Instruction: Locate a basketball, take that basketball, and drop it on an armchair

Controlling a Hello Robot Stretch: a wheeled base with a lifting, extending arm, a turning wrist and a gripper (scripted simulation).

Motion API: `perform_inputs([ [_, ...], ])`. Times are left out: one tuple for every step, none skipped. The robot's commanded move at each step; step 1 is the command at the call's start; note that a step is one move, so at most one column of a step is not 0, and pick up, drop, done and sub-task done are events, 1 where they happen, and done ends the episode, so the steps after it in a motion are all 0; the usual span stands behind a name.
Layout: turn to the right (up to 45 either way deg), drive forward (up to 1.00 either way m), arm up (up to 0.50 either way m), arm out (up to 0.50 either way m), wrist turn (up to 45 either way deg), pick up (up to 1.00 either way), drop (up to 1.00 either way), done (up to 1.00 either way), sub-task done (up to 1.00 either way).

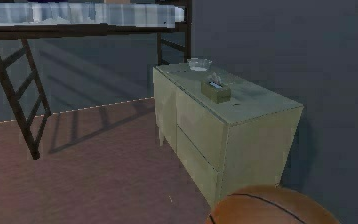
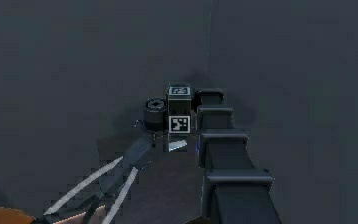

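Basketball: orange with dark seams, cut off by the bottom edge of the forward view, right of centre, so that just its upper curve shows; it lies just below the near corner of the dresser, and contact between the two cannot be told. Dresser: pale green, drawer fronts facing lower left, standing mid-frame against the dark grey-blue wall. On the dresser top: one clear glass bowl at the far end, and one small box near it toward the middle, the two apart. Loft bed: dark frame across the upper left of the frame, pale bedding above the rail, with a slanted ladder descending at the far left to the reddish-brown floor. Arm: dark square bar rising from the bottom edge of the arm side view, just right of centre, against a dark wall. White squares: two, with black marks, stacked at the arm's far end in mid-frame. Tool: dark body left of the squares, with thin fingers slanting down toward the lower left of the frame. Orange-brown patch: in the bottom left corner of the arm side view, at or behind the fingertips; whether they touch it cannot be told. Tool state: whether it holds anything cannot be told.
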Motion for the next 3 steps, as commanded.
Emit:
perform_inputs([
  [0.0, 0.00, 0.00, -0.16, 0.0, 0.00, 0.00, 0.00, 0.00],
  [-45.0, 0.00, 0.00, 0.00, 0.0, 0.00, 0.00, 0.00, 0.00],
  [-33.0, 0.00, 0.00, 0.00, 0.0, 0.00, 0.00, 0.00, 0.00],
])
